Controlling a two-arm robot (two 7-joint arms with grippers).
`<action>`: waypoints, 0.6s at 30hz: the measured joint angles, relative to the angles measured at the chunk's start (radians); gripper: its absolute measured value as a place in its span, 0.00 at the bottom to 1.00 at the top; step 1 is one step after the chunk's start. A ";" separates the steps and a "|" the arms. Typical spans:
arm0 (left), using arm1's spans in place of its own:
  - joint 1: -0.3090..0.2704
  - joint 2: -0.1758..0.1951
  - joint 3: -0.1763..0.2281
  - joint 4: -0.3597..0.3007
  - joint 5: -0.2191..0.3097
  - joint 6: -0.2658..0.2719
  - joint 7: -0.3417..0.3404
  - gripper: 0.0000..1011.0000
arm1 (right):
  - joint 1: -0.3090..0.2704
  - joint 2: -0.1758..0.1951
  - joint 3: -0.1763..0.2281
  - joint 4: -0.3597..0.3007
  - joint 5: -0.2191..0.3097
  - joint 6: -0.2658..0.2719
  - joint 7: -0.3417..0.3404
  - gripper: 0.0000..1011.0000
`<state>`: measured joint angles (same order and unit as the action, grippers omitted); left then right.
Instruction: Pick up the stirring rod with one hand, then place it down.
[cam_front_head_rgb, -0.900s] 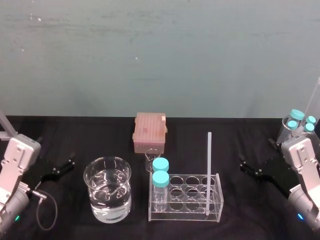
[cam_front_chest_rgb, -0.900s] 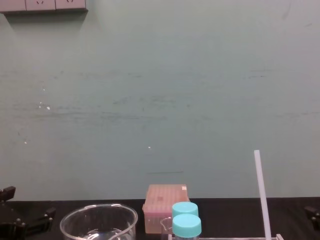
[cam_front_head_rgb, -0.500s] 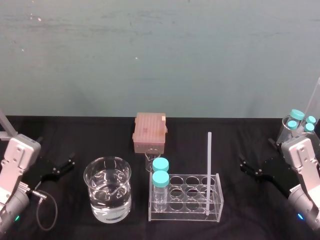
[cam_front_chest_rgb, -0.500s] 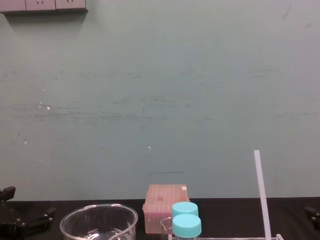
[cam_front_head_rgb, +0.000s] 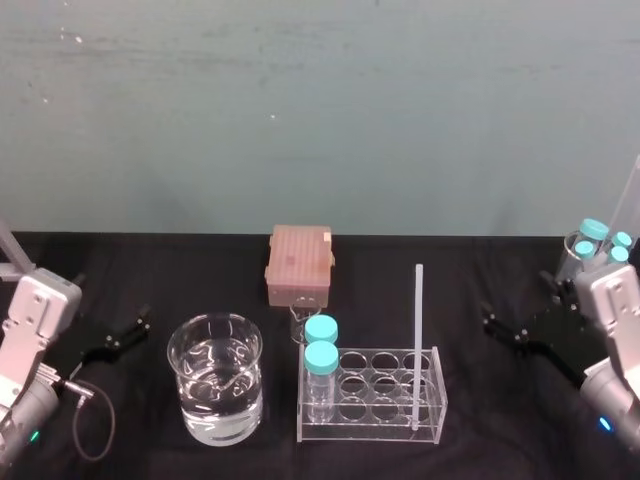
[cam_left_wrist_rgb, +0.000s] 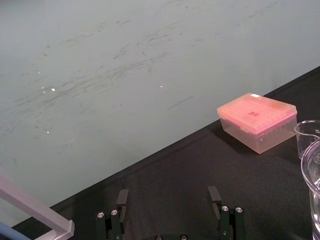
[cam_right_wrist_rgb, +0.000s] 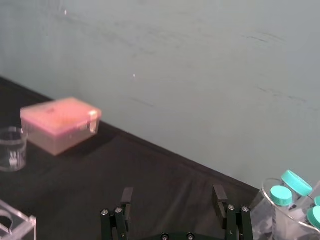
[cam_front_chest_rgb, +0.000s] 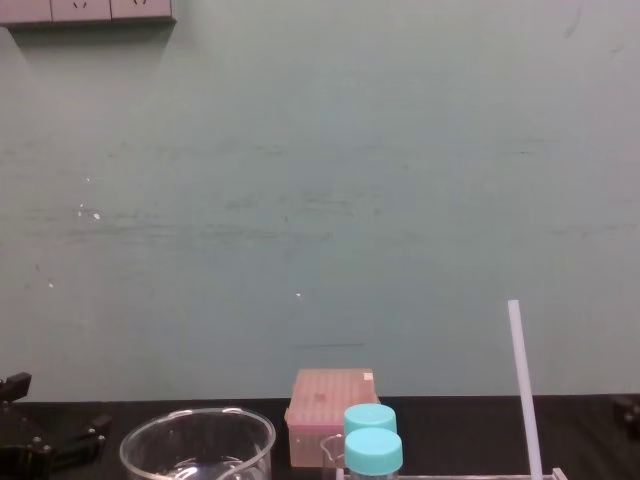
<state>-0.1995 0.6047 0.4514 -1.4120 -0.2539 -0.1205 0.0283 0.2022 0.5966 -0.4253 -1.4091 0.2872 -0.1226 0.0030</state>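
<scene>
Nothing done yet: stirring rod (cam_front_head_rgb: 417, 340) upright in rack (cam_front_head_rgb: 372, 433) near front edge of table (cam_front_head_rgb: 470, 275). Right gripper (cam_front_head_rgb: 491, 325) by right edge, left gripper (cam_front_head_rgb: 138, 327) by left edge, fingers of both apart, empty.

Black bench (cam_front_head_rgb: 450, 280), water beaker (cam_front_head_rgb: 215, 400) near left gripper (cam_front_head_rgb: 140, 326), clear rack (cam_front_head_rgb: 365, 422), pink box (cam_front_head_rgb: 299, 263), vial jar (cam_front_head_rgb: 572, 256) beside right gripper (cam_front_head_rgb: 488, 323)

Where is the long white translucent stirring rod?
Head view: the stirring rod stands upright at the right end of the clear plastic rack, opposite the blue-capped vials.
</scene>
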 joint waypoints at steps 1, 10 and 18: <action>0.000 0.000 0.000 0.000 0.000 0.000 0.000 0.99 | 0.001 -0.004 0.015 -0.001 0.024 0.000 0.019 0.99; 0.000 0.000 0.000 0.000 0.000 0.000 0.000 0.99 | -0.004 -0.006 0.117 -0.080 0.254 0.079 0.195 0.99; 0.000 0.000 0.000 0.000 0.000 0.000 0.000 0.99 | -0.010 0.036 0.205 -0.181 0.514 0.290 0.396 0.99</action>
<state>-0.1995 0.6047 0.4514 -1.4120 -0.2539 -0.1205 0.0283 0.1926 0.6329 -0.2206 -1.5903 0.8015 0.1677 0.3995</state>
